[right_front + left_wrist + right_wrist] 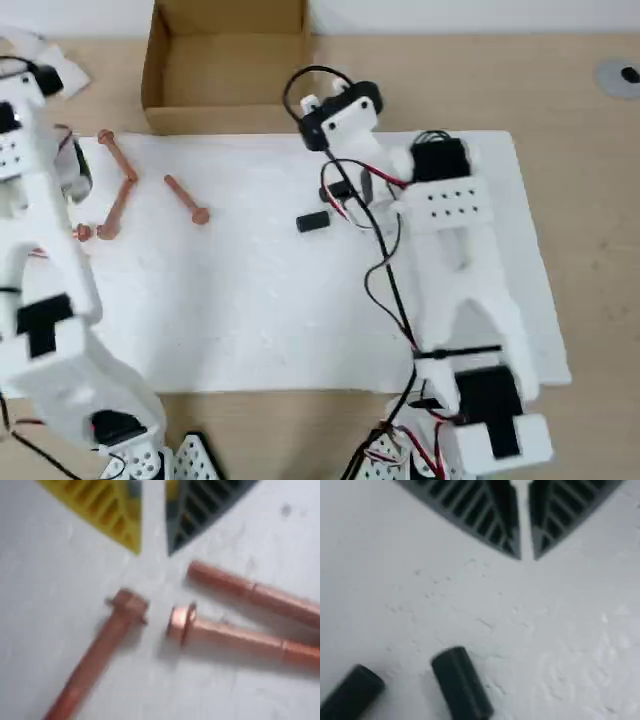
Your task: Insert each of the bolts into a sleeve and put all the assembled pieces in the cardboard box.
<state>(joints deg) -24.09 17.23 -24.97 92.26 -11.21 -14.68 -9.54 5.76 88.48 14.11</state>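
**No bolt sleeved yet, box empty**

On the wooden counter (590,200), a white foam sheet (270,320) carries all the parts. The cardboard box (152,80) at its far edge shows nothing inside. The left end effector (153,547) hangs released, fingers slightly parted, just above the clustered bolts (95,655). The right end effector (526,555) is all but clenched on nothing, near two black sleeves (462,685).

As I judge it, every insertion and every drop remains. Bolts and sleeves lie well apart. Two bolt heads nearly touch, so picking one cleanly looks awkward, and the right arm's cables (380,270) trail beside the sleeves.
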